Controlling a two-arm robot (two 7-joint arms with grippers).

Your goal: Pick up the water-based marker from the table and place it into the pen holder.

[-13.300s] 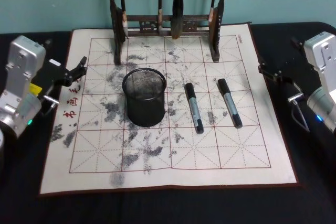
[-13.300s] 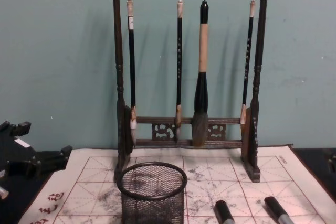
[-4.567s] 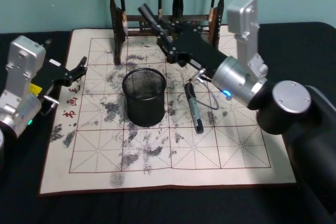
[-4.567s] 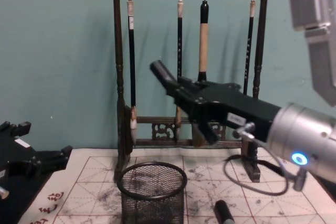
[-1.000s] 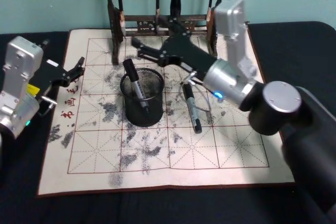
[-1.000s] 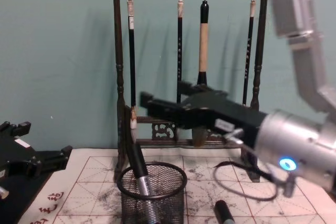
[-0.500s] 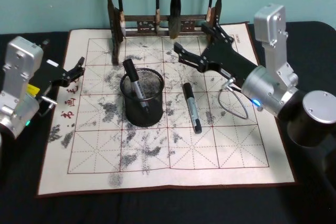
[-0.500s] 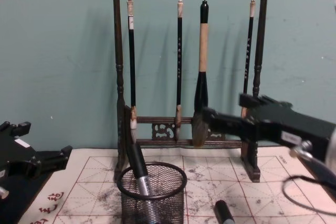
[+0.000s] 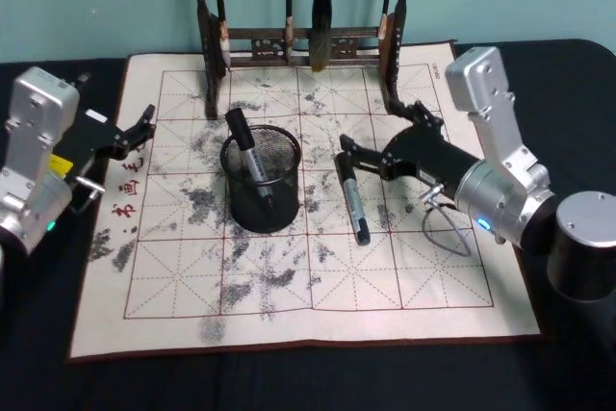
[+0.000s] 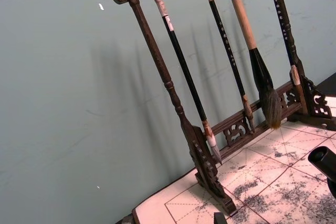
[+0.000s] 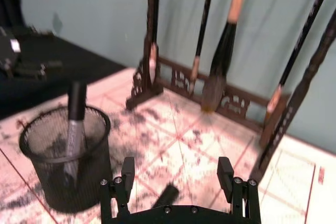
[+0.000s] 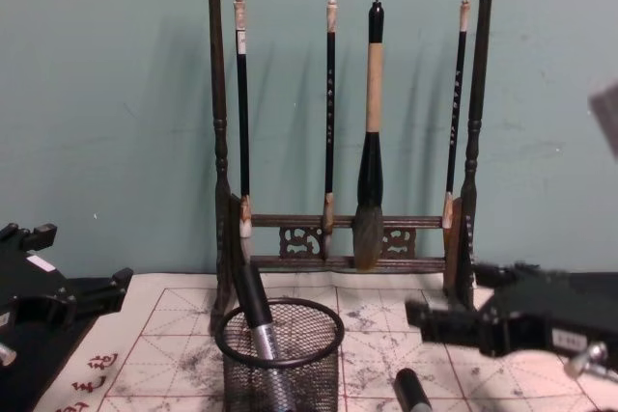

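Note:
One water-based marker (image 9: 244,153) stands tilted inside the black mesh pen holder (image 9: 289,201), its black cap sticking out above the rim; it also shows as the marker (image 11: 75,116) in the holder (image 11: 94,163) and as the marker (image 12: 254,310) in the holder (image 12: 319,359). A second marker (image 9: 351,197) lies flat on the cream mat just right of the holder. My right gripper (image 9: 378,130) hovers open and empty above that marker's far end, right of the holder; its fingers (image 11: 127,169) stand wide apart. My left gripper (image 9: 137,127) rests open at the mat's left edge.
A tall dark wooden brush rack (image 9: 298,43) with several hanging brushes stands at the mat's far edge, close behind the holder. The cream mat (image 9: 318,286) lies on the black tabletop (image 9: 38,334), bare along its near half.
My right gripper has drawn back to the right and lower, away from the holder, still open. The marker stays leaning in the holder. The left arm has not moved.

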